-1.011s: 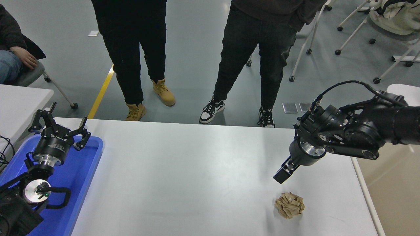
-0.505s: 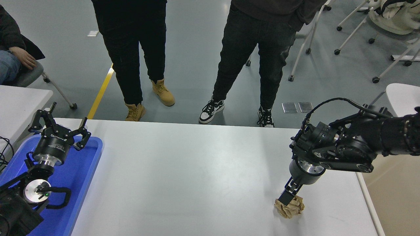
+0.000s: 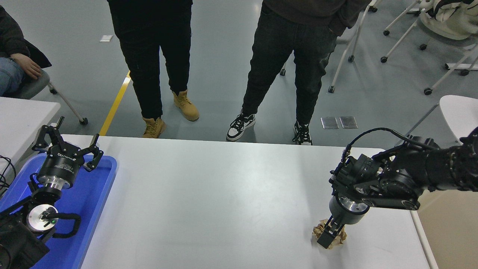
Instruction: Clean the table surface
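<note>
Reaching down at the paper wad, near right corner of the table.

Right gripper (image 3: 328, 236) points downward onto a crumpled brown paper wad (image 3: 330, 237); its fingers sit against the wad and cover its middle, but whether they are closed on it cannot be told from this view. The wad rests on the table surface (image 3: 224, 194), close to the near edge and toward the right side. The table surface spans most of the width of the view, white and smooth. Left gripper (image 3: 67, 147) is parked at lower left, fingers spread wide, holding nothing, above a blue tray (image 3: 101, 186) at the table's left end. Two people stand at the far side; only legs and shoes show. A third person sits at upper left.
</note>
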